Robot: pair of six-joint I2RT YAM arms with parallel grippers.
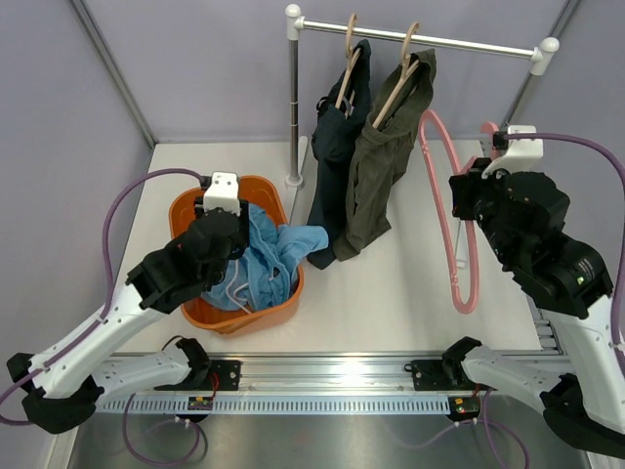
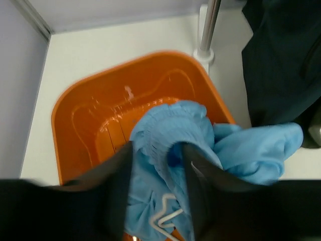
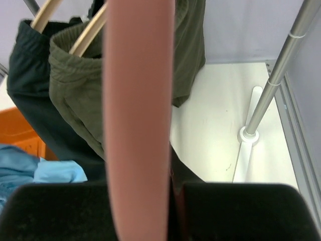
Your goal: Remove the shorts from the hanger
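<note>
1. The shorts are three soft cloth pairs. All look light and limp, so they will sag, fold and slide rather than keep a shape.
2. The light blue shorts (image 1: pixel 278 249) are off any hanger and lie crumpled in the orange basket (image 1: pixel 186 210). One leg spills over the basket's right rim, and the white drawstring (image 2: pixel 165 216) lies loose on top.
3. The olive shorts (image 1: pixel 376 176) and the navy shorts (image 1: pixel 332 147) hang side by side and touching. Each is draped by the waist on a wooden hanger (image 1: pixel 391 93) hooked over the rail (image 1: pixel 439 41), and their hems reach down to the table (image 1: pixel 410 283).
4. The best hold is probably the thick gathered waistband beside the hanger arm. It gives bulk to pinch, and a pull there should slide the cloth off. A thin leg hem would likely just stretch and swing the hanger.
5. The left gripper (image 2: pixel 158 150) is over the basket, its jaws part-open and opening above the blue shorts, no longer pinching them.
6. The right gripper (image 1: pixel 464 195) is clamped on a bare pink hanger (image 1: pixel 459 264) held clear of the rail, to the right of the olive pair.
</note>
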